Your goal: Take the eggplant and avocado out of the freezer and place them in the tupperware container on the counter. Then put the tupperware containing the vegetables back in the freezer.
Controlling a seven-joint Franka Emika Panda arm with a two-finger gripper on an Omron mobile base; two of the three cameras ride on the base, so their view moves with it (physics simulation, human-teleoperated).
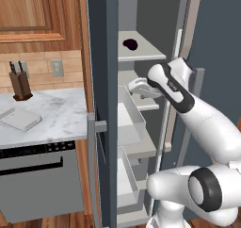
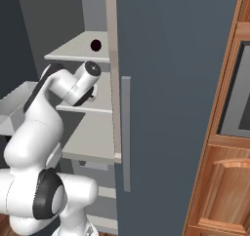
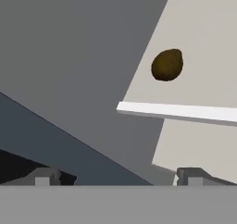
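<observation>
Our gripper [image 3: 118,176] sits inside the freezer [image 1: 106,57], fingers apart and holding nothing. Beyond it, the avocado [image 3: 167,65] rests on a shelf [image 3: 185,112], ahead of the gripper and off toward one fingertip's side. Farther up, the eggplant [image 1: 130,44] lies on the top shelf. The tupperware [image 1: 20,119] waits on the surface [image 1: 61,114] beside the freezer.

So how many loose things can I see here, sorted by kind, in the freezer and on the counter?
Vegetables in the freezer: 2, the eggplant and the avocado.
Containers on the counter: 1, the tupperware container.
Knife blocks on the counter: 1, the knife block.
Total: 4.
</observation>
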